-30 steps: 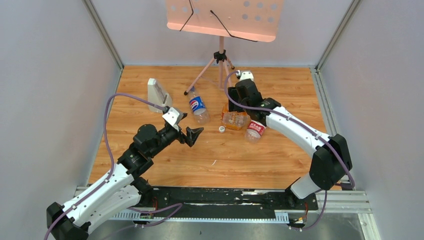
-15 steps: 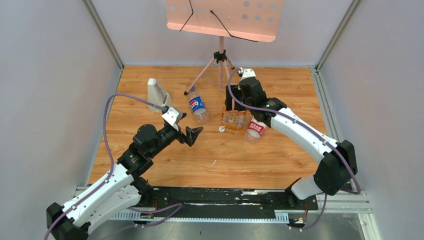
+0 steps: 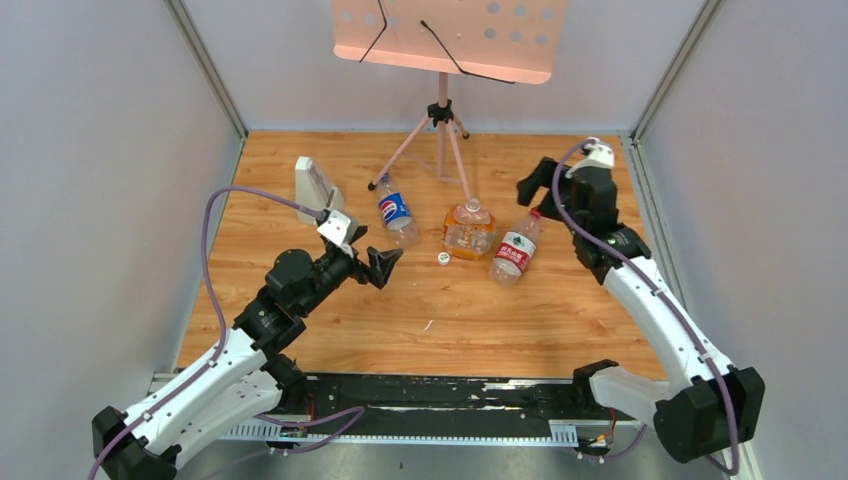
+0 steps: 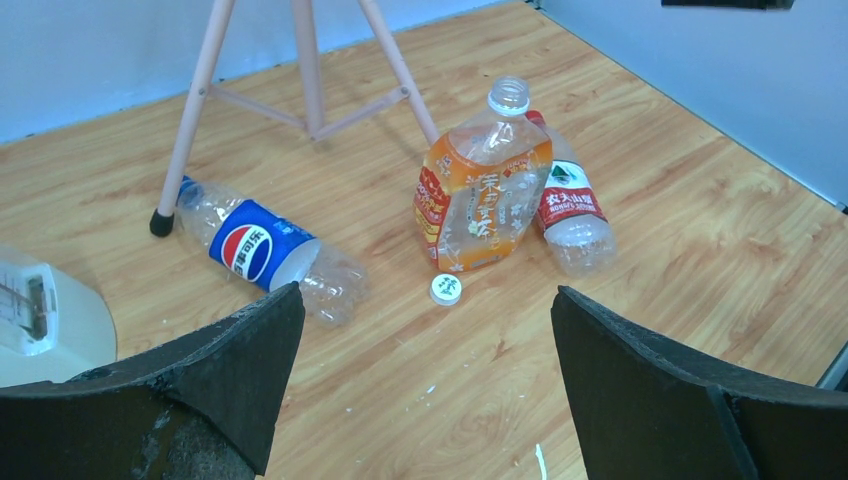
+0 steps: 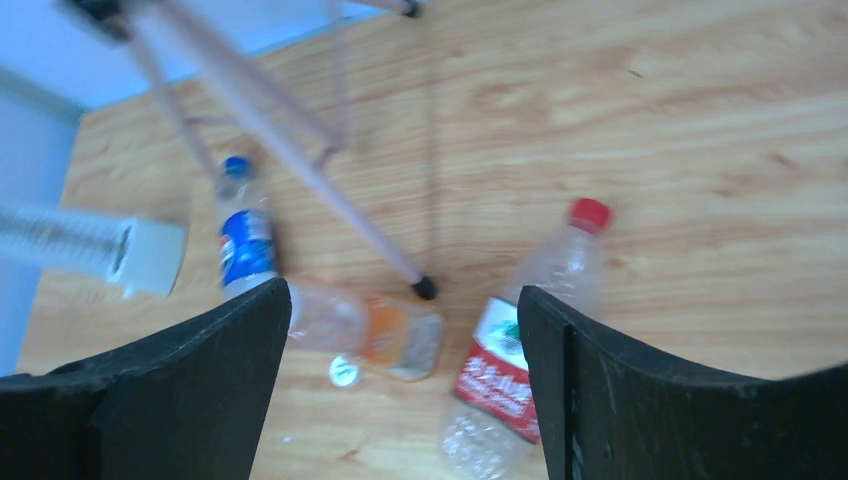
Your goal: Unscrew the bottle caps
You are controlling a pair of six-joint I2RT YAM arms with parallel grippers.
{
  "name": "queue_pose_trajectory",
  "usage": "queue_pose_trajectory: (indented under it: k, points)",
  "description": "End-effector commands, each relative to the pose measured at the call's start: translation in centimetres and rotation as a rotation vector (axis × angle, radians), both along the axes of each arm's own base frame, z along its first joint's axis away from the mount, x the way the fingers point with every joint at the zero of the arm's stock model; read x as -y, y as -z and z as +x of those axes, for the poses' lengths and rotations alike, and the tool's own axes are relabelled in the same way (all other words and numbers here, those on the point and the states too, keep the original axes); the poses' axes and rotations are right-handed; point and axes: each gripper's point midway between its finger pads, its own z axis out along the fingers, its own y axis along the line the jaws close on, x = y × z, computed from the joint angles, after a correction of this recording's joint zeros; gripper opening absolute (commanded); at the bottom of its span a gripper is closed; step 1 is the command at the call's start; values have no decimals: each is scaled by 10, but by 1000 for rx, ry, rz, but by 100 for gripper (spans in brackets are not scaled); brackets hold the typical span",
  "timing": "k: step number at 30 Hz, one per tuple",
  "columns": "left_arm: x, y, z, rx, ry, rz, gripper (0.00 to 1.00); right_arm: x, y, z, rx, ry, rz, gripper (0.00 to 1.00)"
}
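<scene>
Looking at your desk (image 3: 520, 330): the squat orange bottle (image 3: 468, 232) stands upright with its neck bare. The white cap (image 3: 442, 258) lies loose just beside its base. The Pepsi bottle (image 3: 397, 214) lies on its side left of the orange one, blue cap (image 5: 236, 165) screwed on. The red-labelled bottle (image 3: 512, 252) lies just right of the orange one, red cap (image 3: 537, 212) on too. Your left claw (image 3: 384, 264) hangs spread and empty, near-left of the orange bottle. Your right claw (image 3: 530, 183) hovers released, off to its far right.
</scene>
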Motion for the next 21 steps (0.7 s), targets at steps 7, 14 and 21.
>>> queue_pose_trajectory:
  k: [7,14,21]
  points:
    - [-3,-8,1,-30,-33,-41,100,68,107,22,-334,63,488,77]
    - [4,-5,0,-38,1,-29,100,70,149,48,-453,31,537,78]
    - [4,-2,0,-46,6,-20,100,77,175,69,-490,50,519,78]
